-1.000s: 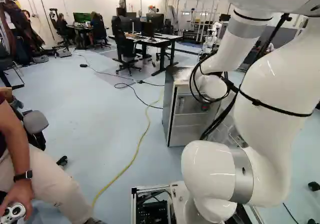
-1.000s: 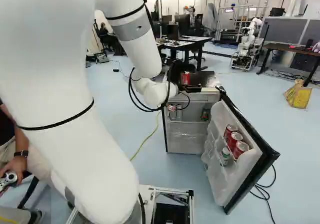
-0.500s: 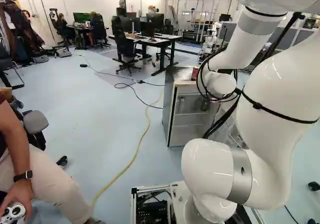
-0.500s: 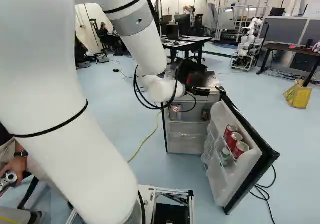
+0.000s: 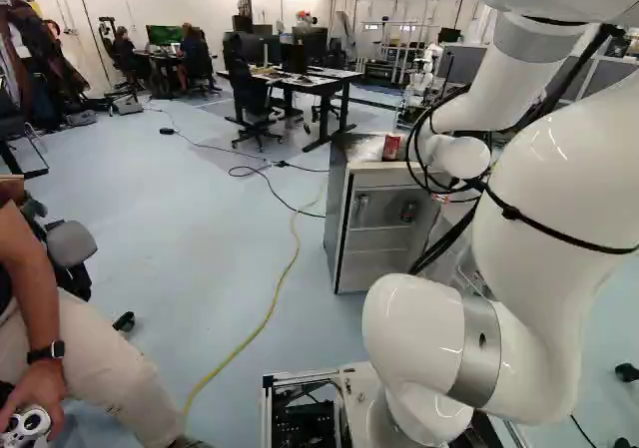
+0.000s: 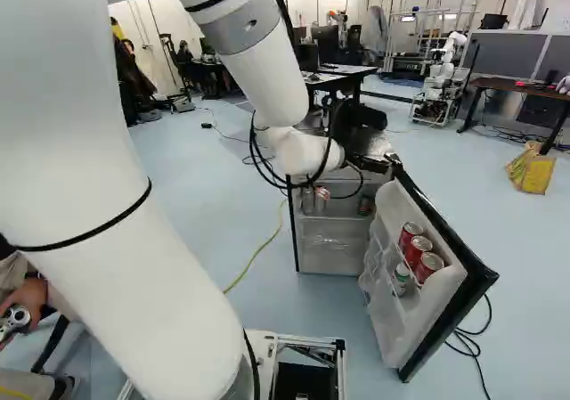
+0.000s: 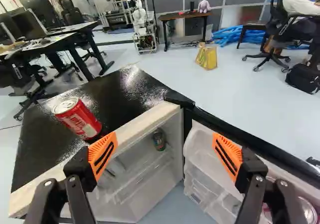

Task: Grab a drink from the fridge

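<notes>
The black gripper (image 6: 378, 162) is above the open fridge (image 6: 331, 240) in the right base view. Seen from the wrist, the gripper (image 7: 165, 156) has its orange-padded fingers wide apart, nothing between them, over the gap by the fridge's hinge side. A red can (image 7: 77, 118) stands on the black fridge top (image 7: 137, 87), beyond one finger; the left base view also shows this red can (image 5: 390, 147). Inside, a dark can (image 7: 159, 140) sits on a shelf, and more cans (image 6: 321, 199) stand opposite. The open door (image 6: 454, 284) holds several red cans (image 6: 416, 249) and a green-white one (image 6: 401, 277).
A desk (image 5: 305, 81) with monitors and chairs stands behind the fridge. Farther off are another robot (image 6: 438, 79) and a yellow bag (image 6: 532, 170). A yellow cable (image 5: 262, 323) crosses the floor. A seated person's leg is near the base, in the left base view.
The arm's wrist and gripper have shifted rightward in both base views, uncovering the red can on the fridge in the left one. The base, fridge and door have stayed put.
</notes>
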Tool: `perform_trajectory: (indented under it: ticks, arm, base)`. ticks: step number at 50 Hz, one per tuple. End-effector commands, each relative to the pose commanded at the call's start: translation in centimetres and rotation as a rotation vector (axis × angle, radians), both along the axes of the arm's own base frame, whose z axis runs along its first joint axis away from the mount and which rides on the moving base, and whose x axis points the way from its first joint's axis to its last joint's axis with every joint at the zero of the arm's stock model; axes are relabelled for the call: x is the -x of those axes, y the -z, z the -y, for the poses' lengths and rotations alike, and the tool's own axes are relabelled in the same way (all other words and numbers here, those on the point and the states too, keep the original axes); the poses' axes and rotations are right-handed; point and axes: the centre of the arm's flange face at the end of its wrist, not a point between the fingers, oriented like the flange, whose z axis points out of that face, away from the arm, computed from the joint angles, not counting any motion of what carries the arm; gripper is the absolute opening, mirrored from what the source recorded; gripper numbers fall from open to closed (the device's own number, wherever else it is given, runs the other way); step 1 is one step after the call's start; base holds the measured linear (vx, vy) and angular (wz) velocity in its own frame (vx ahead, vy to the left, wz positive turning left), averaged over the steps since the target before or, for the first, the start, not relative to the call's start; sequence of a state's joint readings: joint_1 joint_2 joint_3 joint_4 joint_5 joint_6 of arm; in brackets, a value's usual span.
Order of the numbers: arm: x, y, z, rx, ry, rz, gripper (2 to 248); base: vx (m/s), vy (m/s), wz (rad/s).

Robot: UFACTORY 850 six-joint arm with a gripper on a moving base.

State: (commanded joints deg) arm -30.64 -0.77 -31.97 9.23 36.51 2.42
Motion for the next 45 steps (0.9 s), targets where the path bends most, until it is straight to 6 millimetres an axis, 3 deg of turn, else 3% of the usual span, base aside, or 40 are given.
perform_trajectory:
  ticks: [45]
  arm:
    - [2.3, -4.0, 6.5, -0.006, 0.152, 0.026, 247]
  base:
    - [0.0, 0.0, 0.0]
